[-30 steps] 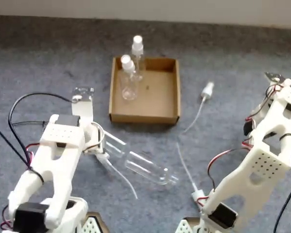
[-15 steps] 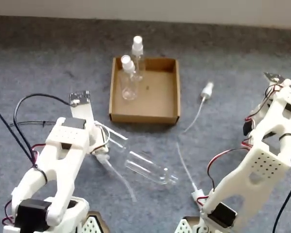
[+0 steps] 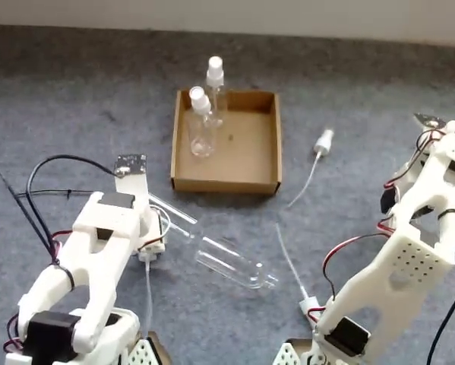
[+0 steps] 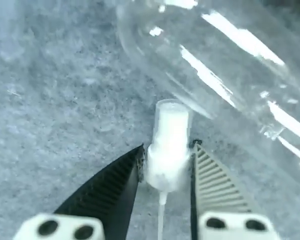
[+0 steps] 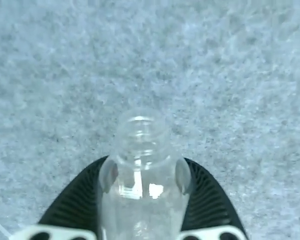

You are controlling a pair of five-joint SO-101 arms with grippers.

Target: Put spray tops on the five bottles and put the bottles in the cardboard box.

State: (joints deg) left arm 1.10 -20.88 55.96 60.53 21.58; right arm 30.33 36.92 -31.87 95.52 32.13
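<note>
My left gripper [image 4: 167, 150] is shut on a white spray top [image 4: 168, 142], whose thin tube [image 3: 147, 293] trails toward the table's front edge. Just beyond it a clear open bottle [image 4: 215, 70] lies on its side on the grey carpet [image 3: 235, 262]. My right gripper [image 5: 143, 172] is shut on another clear bottle [image 5: 139, 165], open neck pointing away, above bare carpet. The cardboard box [image 3: 261, 179] sits at centre back with two capped bottles [image 3: 203, 125] standing in its far left corner. In the high view my left gripper [image 3: 147, 255] is at front left.
A loose spray top [image 3: 323, 142] with its tube lies right of the box. Another spray top [image 3: 311, 306] lies near the right arm's base [image 3: 341, 334], its tube running toward the lying bottle. Cables [image 3: 52, 171] loop beside the left arm.
My left gripper has turned the spray top, so its tube swung from slanting right to pointing straight at the front edge. The right arm has hardly moved.
</note>
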